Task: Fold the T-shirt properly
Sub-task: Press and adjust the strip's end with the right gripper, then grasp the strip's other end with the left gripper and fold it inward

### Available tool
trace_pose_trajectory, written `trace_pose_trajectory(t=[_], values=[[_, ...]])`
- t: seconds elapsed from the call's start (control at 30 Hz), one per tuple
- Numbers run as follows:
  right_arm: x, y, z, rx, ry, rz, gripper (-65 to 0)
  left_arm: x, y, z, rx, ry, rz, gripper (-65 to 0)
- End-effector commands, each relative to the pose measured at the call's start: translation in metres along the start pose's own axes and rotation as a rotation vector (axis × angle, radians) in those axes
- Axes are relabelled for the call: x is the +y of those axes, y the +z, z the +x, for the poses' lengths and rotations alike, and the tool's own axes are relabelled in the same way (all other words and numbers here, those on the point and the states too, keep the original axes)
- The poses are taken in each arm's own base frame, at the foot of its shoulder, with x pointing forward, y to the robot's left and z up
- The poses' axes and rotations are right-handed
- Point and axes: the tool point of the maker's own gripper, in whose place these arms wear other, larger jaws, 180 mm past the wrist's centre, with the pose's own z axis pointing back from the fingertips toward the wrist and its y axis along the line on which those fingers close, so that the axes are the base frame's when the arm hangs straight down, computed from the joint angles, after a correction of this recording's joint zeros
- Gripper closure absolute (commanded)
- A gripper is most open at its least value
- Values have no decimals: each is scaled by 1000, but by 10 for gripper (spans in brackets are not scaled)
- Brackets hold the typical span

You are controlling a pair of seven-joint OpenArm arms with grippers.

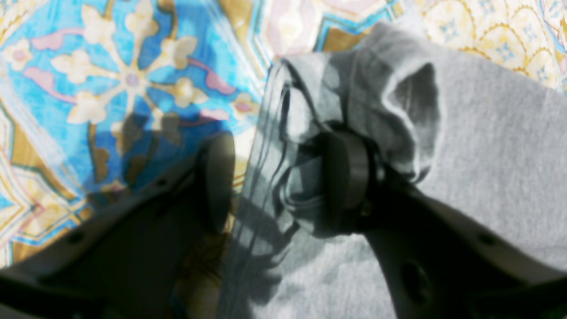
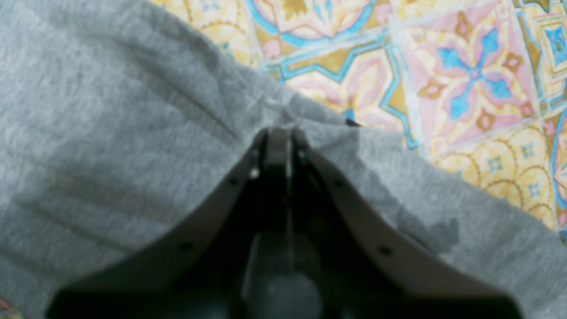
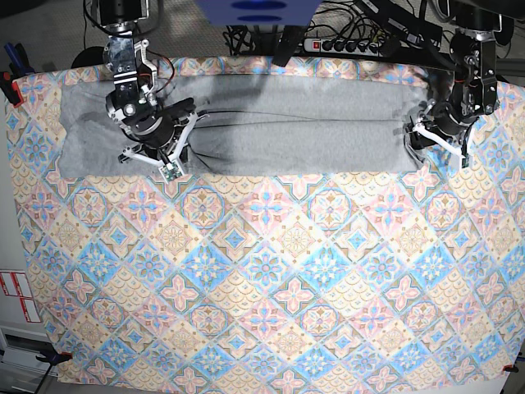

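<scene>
The light grey T-shirt (image 3: 279,135) lies as a long flat strip along the far side of the table. My right gripper (image 3: 169,170) is at the shirt's near edge on the left. In the right wrist view it (image 2: 281,133) is shut on a pinch of the shirt (image 2: 110,133), with creases running to its tips. My left gripper (image 3: 424,144) is at the shirt's right end. In the left wrist view it (image 1: 283,181) is open, with the bunched edge of the shirt (image 1: 487,133) between its jaws. One finger (image 1: 217,177) is over the tablecloth and the other (image 1: 350,177) is over the shirt.
The colourful patterned tablecloth (image 3: 271,279) covers the whole table. A power strip and cables (image 3: 353,41) lie behind the far edge. Clamps (image 3: 10,82) hold the cloth at the left corner.
</scene>
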Motion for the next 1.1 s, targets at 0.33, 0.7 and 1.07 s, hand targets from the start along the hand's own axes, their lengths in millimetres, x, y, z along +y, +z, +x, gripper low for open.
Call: trace_pose_trajectory(t=[0.33,0.7,1.07], values=[[-6,2,13,-41,1,-12,-11,-32,-8,-28,79,-38,-70,-76],[-6,2,13,-42,1,-13,-11,-13,1,5,-20,76,-56,0],[-5,4,13,-45,3,-11,-11,21,15,50,-126,103,9,0]])
